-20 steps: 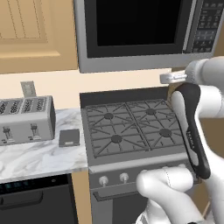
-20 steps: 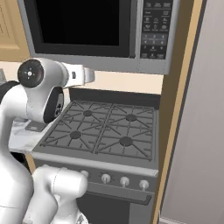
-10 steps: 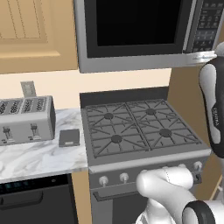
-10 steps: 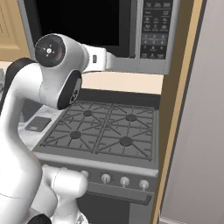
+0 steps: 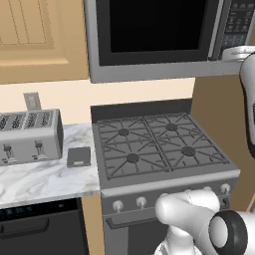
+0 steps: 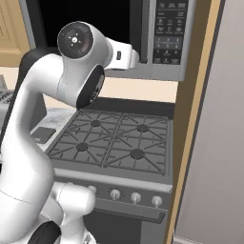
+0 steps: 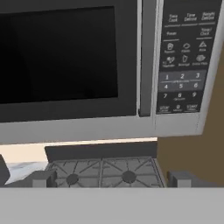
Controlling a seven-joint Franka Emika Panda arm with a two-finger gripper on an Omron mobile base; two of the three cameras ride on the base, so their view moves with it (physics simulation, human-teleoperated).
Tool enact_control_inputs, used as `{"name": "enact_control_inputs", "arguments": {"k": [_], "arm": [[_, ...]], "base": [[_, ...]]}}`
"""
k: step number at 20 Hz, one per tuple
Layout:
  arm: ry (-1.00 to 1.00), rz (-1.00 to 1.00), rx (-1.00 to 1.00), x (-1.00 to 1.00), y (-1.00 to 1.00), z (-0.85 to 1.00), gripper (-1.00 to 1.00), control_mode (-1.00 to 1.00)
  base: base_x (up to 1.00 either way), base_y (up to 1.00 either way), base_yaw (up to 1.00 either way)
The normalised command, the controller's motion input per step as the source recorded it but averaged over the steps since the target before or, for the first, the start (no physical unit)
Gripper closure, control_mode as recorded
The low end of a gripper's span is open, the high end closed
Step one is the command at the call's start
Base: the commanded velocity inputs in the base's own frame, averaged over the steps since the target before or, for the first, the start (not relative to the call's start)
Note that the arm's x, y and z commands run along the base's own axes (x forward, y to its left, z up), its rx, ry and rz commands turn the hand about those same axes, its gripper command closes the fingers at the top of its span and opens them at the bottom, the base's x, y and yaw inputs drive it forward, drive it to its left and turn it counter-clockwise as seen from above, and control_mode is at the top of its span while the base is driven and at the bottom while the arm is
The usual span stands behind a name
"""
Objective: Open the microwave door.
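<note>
The microwave (image 5: 154, 69) hangs above the stove, a wide grey box with a keypad (image 7: 183, 61) at its right end. Its door (image 7: 57, 57) has a big black window and stands shut, flush with the frame. The dark vertical handle strip (image 7: 146, 57) runs along the door's right edge. My gripper (image 7: 111, 179) is open, fingertips (image 7: 41, 179) wide apart with nothing between them. It faces the microwave's lower front from a short distance and touches nothing. In the right base view my hand (image 6: 121, 53) is raised level with the microwave's lower edge, left of the keypad (image 6: 167, 33).
A gas stove (image 5: 159, 149) with dark grates lies under the microwave, its knobs (image 6: 136, 196) along the front. A silver toaster (image 5: 30, 132) and a small dark square (image 5: 78, 157) sit on the marble counter (image 5: 45, 179). A brown side panel (image 6: 193, 119) and a grey wall (image 6: 219, 143) close the right.
My arm has swung upward and the hand has risen a little near the microwave's lower edge, moving right toward the keypad. The door has stayed shut.
</note>
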Motion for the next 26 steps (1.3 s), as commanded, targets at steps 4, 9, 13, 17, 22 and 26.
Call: {"name": "enact_control_inputs", "arguments": {"k": [4, 9, 13, 17, 22, 26], "arm": [[0.0, 0.0, 0.06, 0.41, -0.14, 0.01, -1.0, -1.0], [0.0, 0.0, 0.07, 0.45, -0.3, 0.0, -1.0, -1.0], [0.0, 0.0, 0.06, 0.51, -0.36, 0.0, -1.0, -1.0], [0.0, 0.0, 0.02, 0.54, -0.1, 0.0, -1.0, -1.0], [-0.16, 0.0, 0.0, 0.45, 0.0, -0.06, -1.0, -1.0], [-0.18, 0.0, 0.0, 0.44, 0.0, -0.09, -1.0, -1.0]], "base": [[0.0, 0.0, 0.0], [0.0, 0.0, 0.0], [0.0, 0.0, 0.0], [0.0, 0.0, 0.0], [0.0, 0.0, 0.0], [0.0, 0.0, 0.0]]}}
